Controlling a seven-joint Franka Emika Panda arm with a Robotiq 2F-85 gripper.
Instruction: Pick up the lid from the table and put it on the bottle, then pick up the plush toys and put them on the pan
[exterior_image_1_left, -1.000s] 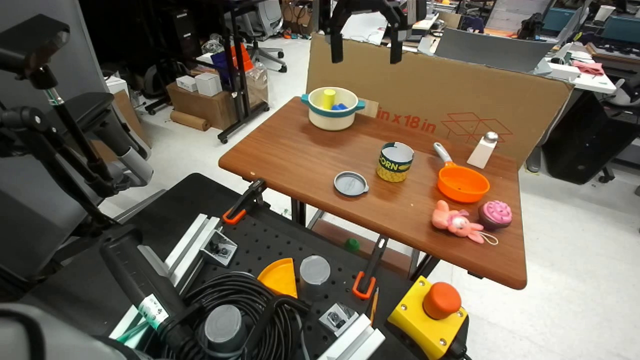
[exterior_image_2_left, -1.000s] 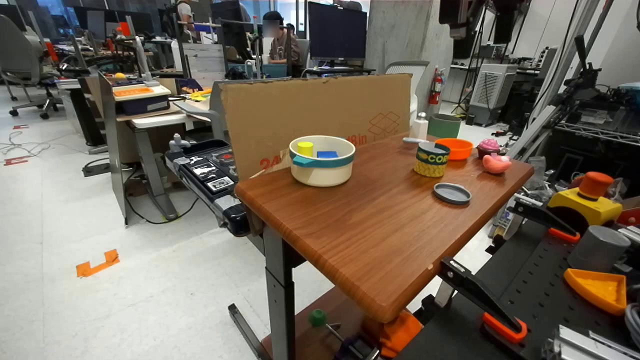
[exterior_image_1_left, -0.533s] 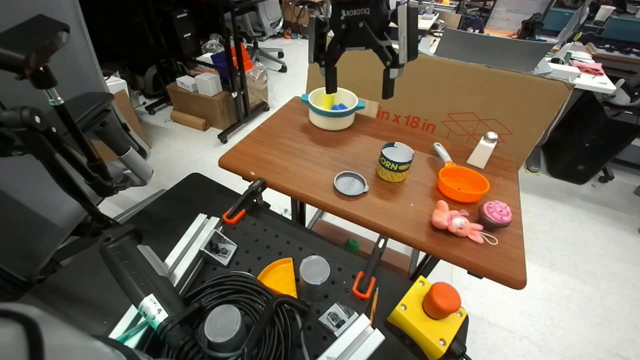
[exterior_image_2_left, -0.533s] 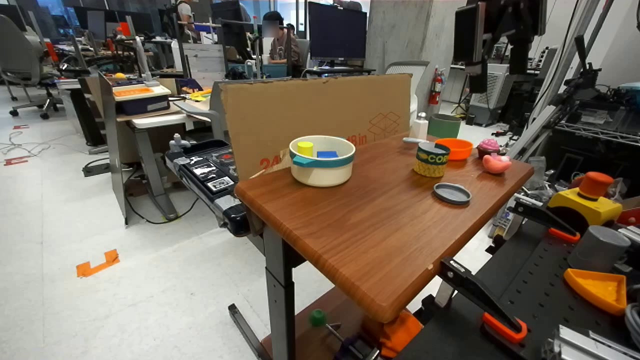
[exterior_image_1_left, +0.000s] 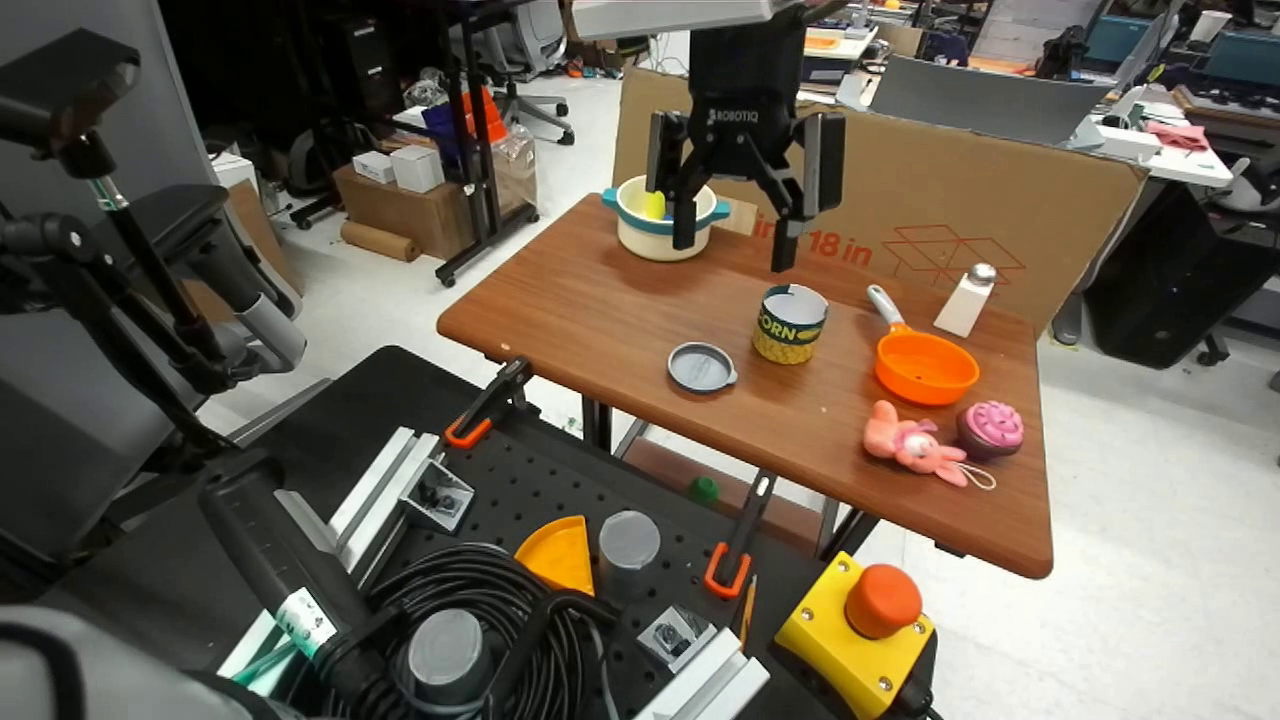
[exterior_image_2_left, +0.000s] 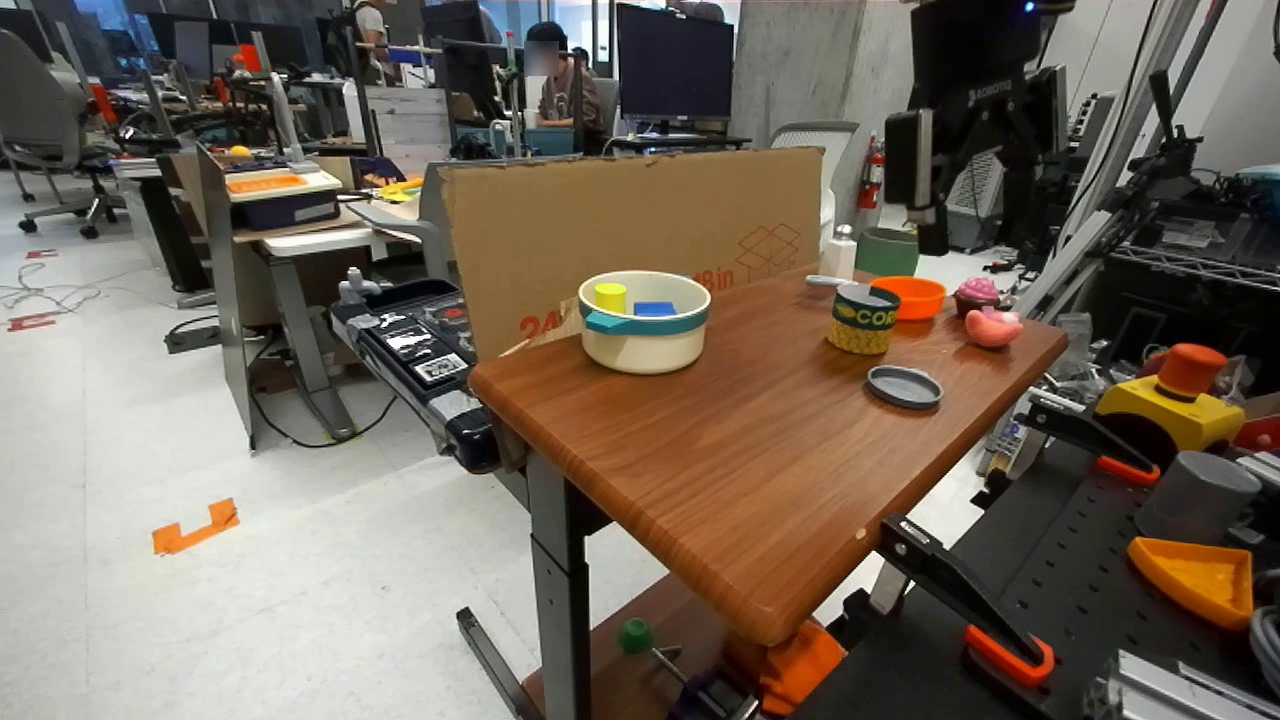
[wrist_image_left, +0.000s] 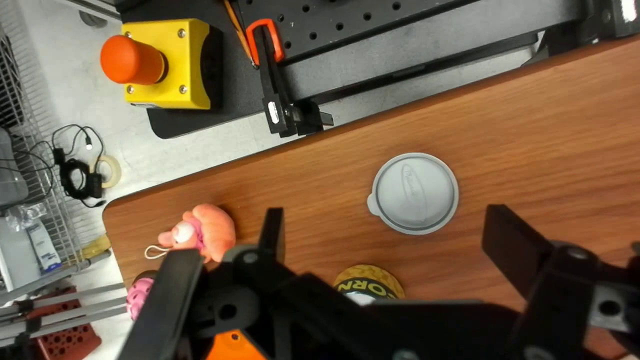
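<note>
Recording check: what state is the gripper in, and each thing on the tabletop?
Gripper, open, holding nothing, above the table.
Corn jar, upright, uncovered.
Lid, flat on the table, off the jar.
Orange pan, right side up, nothing seen inside.
Pink bunny, lying outside the pan.
Cupcake toy, upright, outside the pan.
Cream pot, uncovered, yellow piece and blue piece inside.
White shaker, standing upright.

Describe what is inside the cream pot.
In an exterior view, the cream pot holds a yellow piece and a blue piece. Its near wall covers their lower parts; anything beneath is hidden.
</note>
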